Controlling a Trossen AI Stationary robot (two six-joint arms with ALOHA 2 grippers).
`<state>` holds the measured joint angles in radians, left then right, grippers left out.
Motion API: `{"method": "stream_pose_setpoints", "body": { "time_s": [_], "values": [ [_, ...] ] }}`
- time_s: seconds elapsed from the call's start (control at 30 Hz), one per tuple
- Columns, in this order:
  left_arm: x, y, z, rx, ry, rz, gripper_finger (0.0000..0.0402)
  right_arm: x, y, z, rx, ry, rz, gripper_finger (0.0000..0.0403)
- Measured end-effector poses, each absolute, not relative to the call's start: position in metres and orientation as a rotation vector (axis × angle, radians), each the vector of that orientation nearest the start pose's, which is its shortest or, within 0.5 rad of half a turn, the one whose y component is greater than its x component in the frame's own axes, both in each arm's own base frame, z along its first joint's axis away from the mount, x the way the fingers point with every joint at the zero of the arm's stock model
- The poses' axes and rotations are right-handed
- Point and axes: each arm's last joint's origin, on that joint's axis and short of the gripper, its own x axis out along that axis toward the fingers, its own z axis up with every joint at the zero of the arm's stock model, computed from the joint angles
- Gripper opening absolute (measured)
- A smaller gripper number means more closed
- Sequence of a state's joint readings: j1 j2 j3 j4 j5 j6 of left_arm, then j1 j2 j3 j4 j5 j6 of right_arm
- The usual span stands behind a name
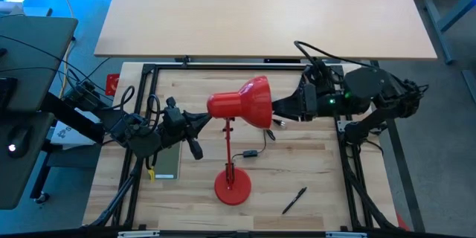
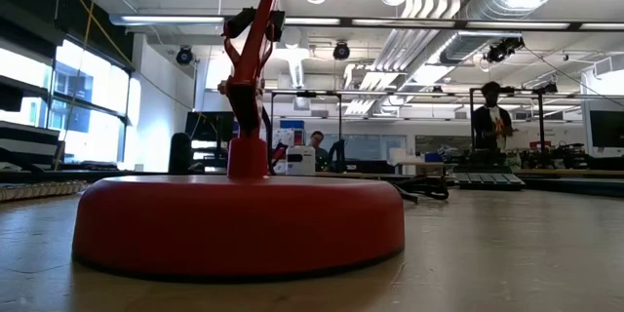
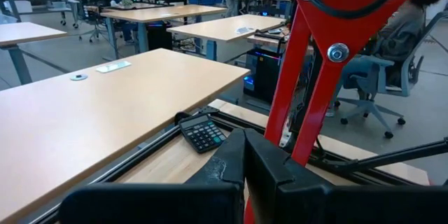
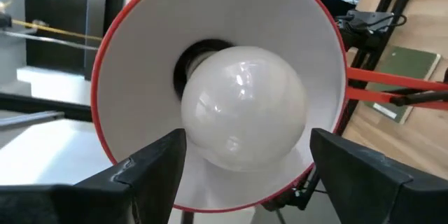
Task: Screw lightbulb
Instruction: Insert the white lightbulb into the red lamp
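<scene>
The red desk lamp stands on its round base (image 1: pixel 232 187) (image 2: pixel 239 224), and its shade (image 1: pixel 247 103) lies level with the mouth toward the table's right. The white lightbulb (image 4: pixel 243 108) sits in the socket inside the shade. My right gripper (image 1: pixel 281 108) (image 4: pixel 245 161) reaches level into the shade's mouth and is part open before the bulb. My left gripper (image 1: pixel 202 121) (image 3: pixel 245 164) is shut at the shade's narrow end, beside the lamp's red arm (image 3: pixel 308 91). The low view shows neither gripper. My right gripper has its two open fingers just short of the bulb's round head. It comes level from the table's right, along the bulb's axis. The bulb's narrow end is in the socket (image 4: pixel 199 52). My left gripper lies with its shut fingers (image 3: pixel 276 168) against the lamp's red arm, below the bolted joint (image 3: pixel 337 52). It comes level from the table's left. Whether anything is between the fingers is hidden by the gripper itself.
A black pen (image 1: pixel 294 201) lies near the front right. The lamp's cord with its switch (image 1: pixel 249 153) trails beside the stem. A green-grey flat thing (image 1: pixel 165 162) lies under the left arm. A calculator (image 3: pixel 203 133) sits by the table frame. A large pale table (image 1: pixel 260 15) stands beyond the far edge.
</scene>
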<state>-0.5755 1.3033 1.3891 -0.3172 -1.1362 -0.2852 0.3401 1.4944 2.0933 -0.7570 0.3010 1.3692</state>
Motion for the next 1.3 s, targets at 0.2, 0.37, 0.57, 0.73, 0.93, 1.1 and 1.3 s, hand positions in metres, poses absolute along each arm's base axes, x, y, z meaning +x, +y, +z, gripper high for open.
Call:
{"method": "stream_pose_setpoints", "body": {
  "time_s": [0.2,0.37,0.57,0.73,0.93,1.1,1.3],
  "values": [
    [0.238,-0.123,0.421,-0.1,0.073,0.574,0.0,0.259,0.081,0.541,1.346,0.102,-0.054,0.0299],
    [0.238,-0.123,0.421,-0.102,0.074,0.569,0.0,0.274,0.086,0.535,1.357,0.138,-0.028,0.0299],
    [0.238,-0.124,0.42,-0.103,0.074,0.567,0.0,0.278,0.087,0.532,1.357,0.145,-0.034,0.0299],
    [0.238,-0.124,0.42,-0.102,0.074,0.565,0.0,0.274,0.081,0.536,1.317,0.115,-0.048,0.0299],
    [0.238,-0.124,0.42,-0.101,0.075,0.565,0.0,0.268,0.078,0.539,1.298,0.094,-0.055,0.0299],
    [0.238,-0.124,0.42,-0.102,0.075,0.565,0.0,0.268,0.078,0.538,1.28,0.099,-0.055,0.0299],
    [0.238,-0.124,0.42,-0.102,0.075,0.565,0.0,0.268,0.078,0.537,1.236,0.105,-0.064,0.0299]
  ]
}}
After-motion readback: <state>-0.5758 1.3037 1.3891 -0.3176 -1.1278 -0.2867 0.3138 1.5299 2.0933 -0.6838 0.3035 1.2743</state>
